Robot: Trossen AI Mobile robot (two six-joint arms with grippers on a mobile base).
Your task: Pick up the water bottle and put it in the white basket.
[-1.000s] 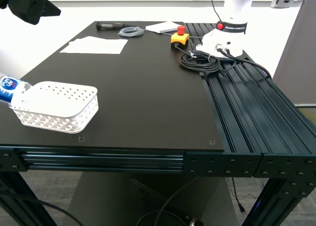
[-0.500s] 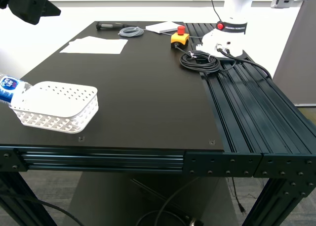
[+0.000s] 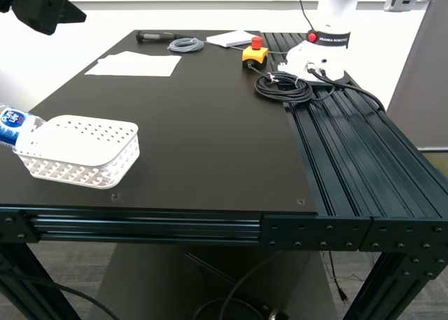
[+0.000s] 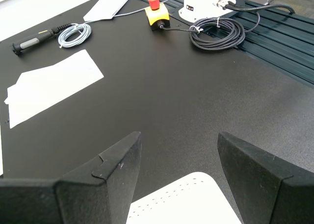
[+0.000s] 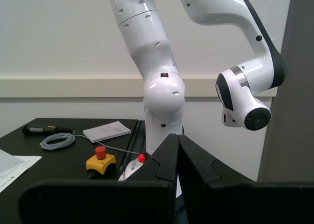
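Observation:
The white basket (image 3: 77, 150) sits on the black table near the front edge at the exterior view's left. Its rim also shows in the first wrist view (image 4: 184, 199). The water bottle (image 3: 14, 126) lies tilted against the basket's far-left end, cut off by the picture edge, its cap out of view. My first gripper (image 4: 179, 138) is open and empty, hovering above the table with the basket's rim below its fingers. My second gripper (image 5: 177, 155) is shut on nothing and faces a white robot arm (image 5: 162, 96). A black arm part (image 3: 38, 5) shows in the exterior view's upper left corner.
White paper sheets (image 3: 133, 64), a black-handled tool (image 3: 155, 36), a grey cable coil (image 3: 185, 45), a white pad (image 3: 231, 38) and a yellow box with a red button (image 3: 255, 52) lie at the back. A black cable coil (image 3: 283, 87) lies by the white robot's base (image 3: 318, 54). Slotted rails (image 3: 350, 152) form the right side.

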